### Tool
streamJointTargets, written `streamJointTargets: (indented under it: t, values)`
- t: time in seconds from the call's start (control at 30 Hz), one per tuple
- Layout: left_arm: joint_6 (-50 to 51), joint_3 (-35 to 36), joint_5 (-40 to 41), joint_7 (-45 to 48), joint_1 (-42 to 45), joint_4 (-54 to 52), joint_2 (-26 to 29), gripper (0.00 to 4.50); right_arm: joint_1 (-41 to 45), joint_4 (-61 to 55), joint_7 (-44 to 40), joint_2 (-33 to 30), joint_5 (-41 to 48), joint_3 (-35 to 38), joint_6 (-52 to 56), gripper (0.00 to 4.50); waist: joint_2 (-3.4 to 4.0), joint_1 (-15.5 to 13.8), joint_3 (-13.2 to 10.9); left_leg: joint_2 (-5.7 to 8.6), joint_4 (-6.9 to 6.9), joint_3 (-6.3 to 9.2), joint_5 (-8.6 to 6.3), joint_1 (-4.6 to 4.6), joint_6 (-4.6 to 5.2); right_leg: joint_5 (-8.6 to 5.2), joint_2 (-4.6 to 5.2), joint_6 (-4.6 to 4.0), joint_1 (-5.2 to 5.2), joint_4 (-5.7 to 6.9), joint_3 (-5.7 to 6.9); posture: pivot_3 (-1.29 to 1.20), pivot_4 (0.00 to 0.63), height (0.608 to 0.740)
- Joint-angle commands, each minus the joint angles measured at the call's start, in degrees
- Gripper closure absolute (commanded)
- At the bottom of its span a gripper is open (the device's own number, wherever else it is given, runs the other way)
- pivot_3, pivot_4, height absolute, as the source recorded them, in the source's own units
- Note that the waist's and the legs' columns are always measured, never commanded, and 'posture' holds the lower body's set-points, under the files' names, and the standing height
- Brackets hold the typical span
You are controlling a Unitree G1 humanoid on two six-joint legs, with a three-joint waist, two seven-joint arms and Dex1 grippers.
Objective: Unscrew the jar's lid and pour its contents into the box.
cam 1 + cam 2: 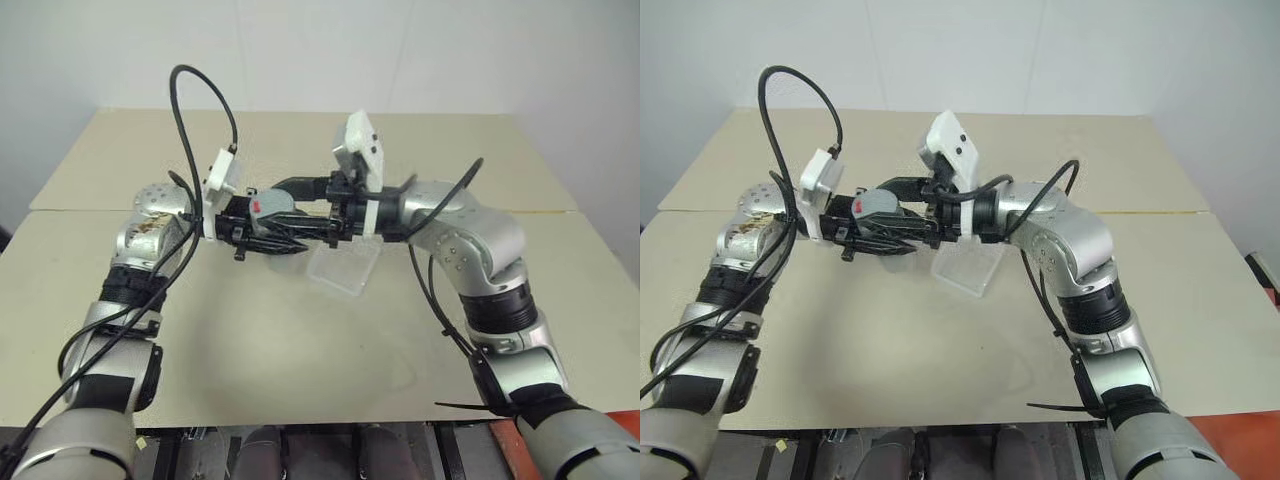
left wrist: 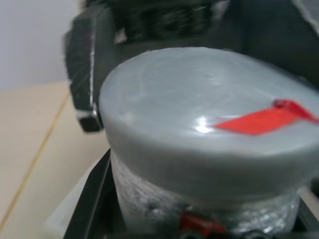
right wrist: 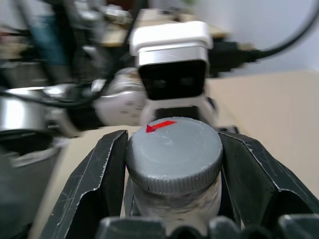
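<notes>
- Left eye view: I have both arms meeting over the middle of the table, and the jar is held up in the air between them, clear of the table top.
- The left end effector comes in from the left side, and its fingers are pressed against the jar's silvery body.
- In the right wrist view, the right end effector is clamped on the lid, with one black finger tight against each side of the ribbed rim.
- The lid sits on the jar, and its red mark is on the top face.
- From where I sit, I cannot see the contents.
- The box lies on the table just below the two end effectors, a little to the right of the jar, and nothing touches it.
</notes>
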State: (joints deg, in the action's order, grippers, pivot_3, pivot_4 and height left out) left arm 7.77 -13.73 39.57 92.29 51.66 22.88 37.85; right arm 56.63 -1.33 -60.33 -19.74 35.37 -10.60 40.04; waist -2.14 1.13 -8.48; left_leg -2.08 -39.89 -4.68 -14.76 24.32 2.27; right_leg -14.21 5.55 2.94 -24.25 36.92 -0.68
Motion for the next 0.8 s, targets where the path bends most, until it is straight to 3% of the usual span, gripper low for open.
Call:
streamJointTargets:
  t: [0.03, 0.2, 0.37, 0.4, 0.57, 0.8]
  values:
    - [1.1, -2.5, 10.2, 0.2, 0.0, -5.5, 5.9, 2.48, 3.7, 5.8, -18.2, -0.6, 4.7, 0.1, -3.1, 1.73, 0.01, 0.1, 0.0, -0.02, 0.00, -0.01, 0.00, -0.01, 0.00, 0.00, -0.02, 0.00, -0.02, 0.04, -0.02, 0.00, 0.150, 0.740]
    - [0.0, -7.1, 15.5, 0.2, -0.9, -9.7, 11.2, 2.48, 7.3, 15.1, -28.4, 1.2, 3.9, 0.6, -5.9, 1.73, 0.04, 0.0, 0.0, -0.02, 0.01, -0.03, 0.00, -0.05, 0.00, 0.00, -0.04, 0.00, -0.02, 0.06, -0.04, 0.00, 0.150, 0.740]
    - [-1.2, -7.8, 16.1, 0.2, -1.4, -9.1, 12.9, 2.48, 8.3, 19.7, -29.1, 2.7, 0.7, 0.4, -9.6, 1.73, 0.06, -0.2, 0.0, -0.01, -0.01, -0.05, 0.01, -0.03, -0.03, 0.00, -0.04, 0.00, -0.04, 0.08, -0.03, 0.00, 0.150, 0.740]
    - [-1.4, -7.7, 15.8, 0.2, -1.5, -8.7, 13.0, 2.48, 7.9, 19.6, -28.0, 3.0, 0.4, 0.8, -10.4, 1.73, 0.06, -0.2, 0.0, -0.01, -0.01, -0.05, 0.02, -0.03, -0.03, 0.00, -0.03, 0.00, -0.04, 0.07, -0.03, 0.00, 0.150, 0.740]
    - [-2.1, -7.3, 14.5, 0.2, -2.1, -6.2, 13.5, 2.48, 5.6, 17.0, -20.3, 3.2, -1.0, 3.2, -10.0, 0.05, 0.06, -0.3, 0.0, 0.00, 0.00, -0.06, 0.14, -0.01, -0.24, 0.00, -0.03, 0.00, -0.04, 0.06, -0.01, 0.00, 0.150, 0.740]
    - [-2.8, -1.8, 9.2, 0.2, -3.6, 1.2, 12.2, 2.48, -1.8, 5.0, -0.9, 2.0, -3.3, 8.9, -8.4, 0.05, 0.06, -0.3, 0.0, 0.00, 0.01, -0.10, 0.18, 0.01, -0.31, -0.01, -0.01, 0.00, -0.08, 0.06, -0.01, 0.00, 0.150, 0.740]
